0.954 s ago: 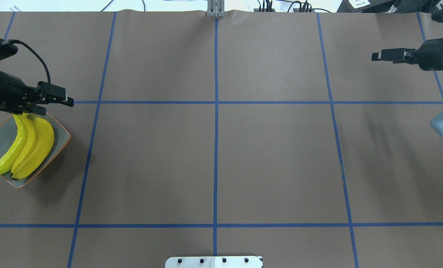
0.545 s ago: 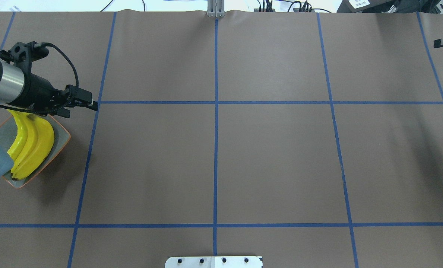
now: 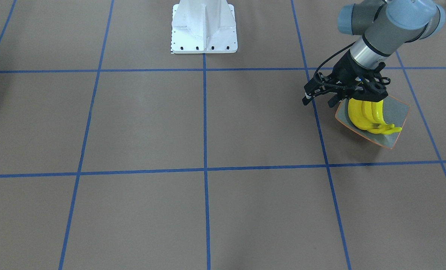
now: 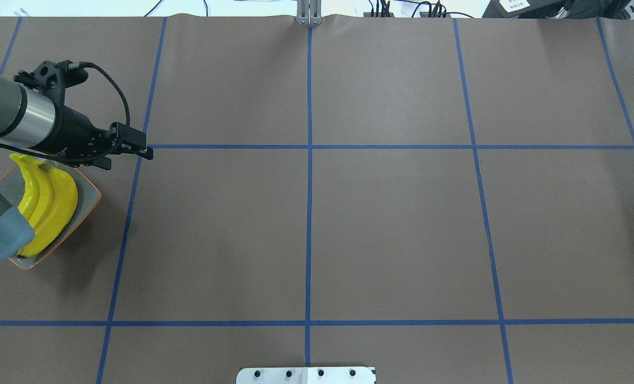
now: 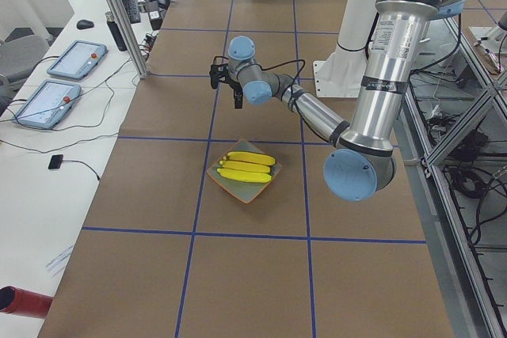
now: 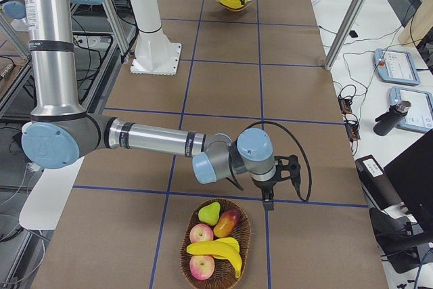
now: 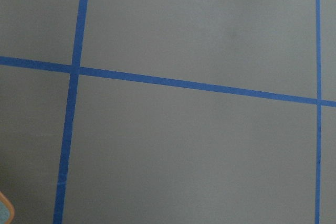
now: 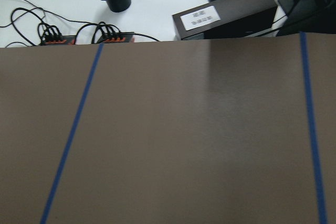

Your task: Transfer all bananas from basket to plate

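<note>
Three bananas [image 4: 50, 205] seen lying side by side on plate [image 4: 86, 196], table's left end. Left gripper [image 4: 130, 159] held just past plate's edge, forearm low, wrist level, jaws spread, nothing gripped. Fourth banana [image 6: 220, 248] seen in basket [image 6: 246, 235] at far right, lying among apples [image 6: 201, 233]. Right gripper [image 6: 268, 199] pointed down, just beside basket rim; jaws open. Final transfer judged in hand: gripper likely to be shifted over banana, lowered, closed across its middle.
</note>
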